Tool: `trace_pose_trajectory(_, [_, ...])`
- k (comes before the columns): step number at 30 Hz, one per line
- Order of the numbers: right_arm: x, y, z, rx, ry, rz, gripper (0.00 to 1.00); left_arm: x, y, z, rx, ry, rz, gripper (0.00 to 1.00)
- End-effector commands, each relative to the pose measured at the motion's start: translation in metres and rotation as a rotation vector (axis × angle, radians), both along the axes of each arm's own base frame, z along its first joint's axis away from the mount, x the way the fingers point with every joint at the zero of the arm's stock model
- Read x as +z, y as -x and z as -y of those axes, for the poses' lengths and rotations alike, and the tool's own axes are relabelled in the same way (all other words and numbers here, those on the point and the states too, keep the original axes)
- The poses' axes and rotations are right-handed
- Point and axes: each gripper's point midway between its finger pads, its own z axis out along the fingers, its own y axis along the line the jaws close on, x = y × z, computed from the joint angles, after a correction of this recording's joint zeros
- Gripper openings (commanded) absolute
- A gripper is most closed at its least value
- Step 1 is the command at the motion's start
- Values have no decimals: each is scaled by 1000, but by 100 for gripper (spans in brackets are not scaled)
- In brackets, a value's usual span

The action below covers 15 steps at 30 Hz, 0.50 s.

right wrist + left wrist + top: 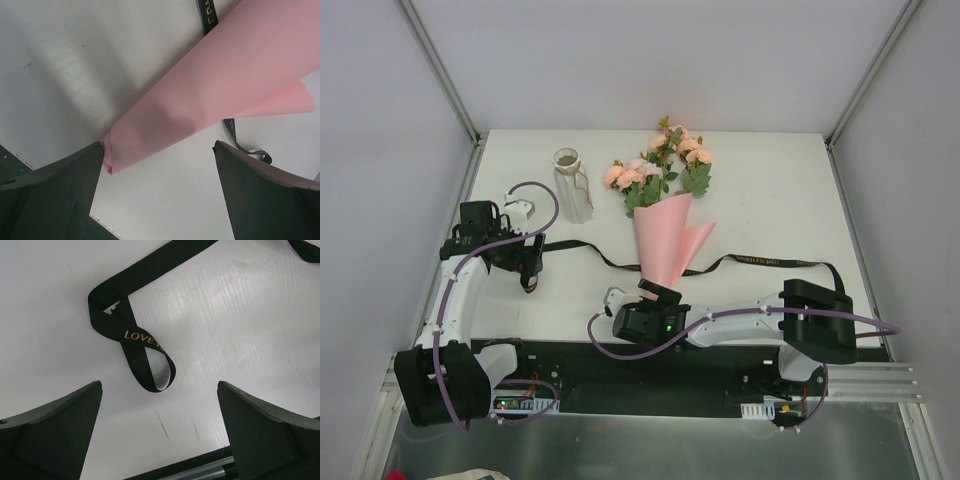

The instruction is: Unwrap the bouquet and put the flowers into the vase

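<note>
Black ribbon [140, 337] lies loose on the table [770, 190] past the bouquet [665, 235]; both jaws gape empty.

matt pink paper bouquet [665, 240], woven black ribbon [131, 330], scuffed matt white table [770, 190]

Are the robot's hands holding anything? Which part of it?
Nothing is held. The left tool hangs open over the black ribbon. The right tool is open too, with the bouquet poking its pink paper tip between the jaws, unpinched.

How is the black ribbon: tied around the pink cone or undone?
Undone: the ribbon lies loose, its ends trailing across the table either side of the cone.
</note>
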Motion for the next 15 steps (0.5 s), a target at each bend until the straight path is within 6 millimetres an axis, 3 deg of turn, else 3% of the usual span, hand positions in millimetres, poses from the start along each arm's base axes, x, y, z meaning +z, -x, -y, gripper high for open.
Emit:
trace_pose_trajectory(1, [7,-12,0,-39,-18,73,94,0,7,7,-21,30,0,99])
trace_pose_trajectory(15, [11,-25,4,-88,-17,166,86,-5,11,6,-22,27,-5,99])
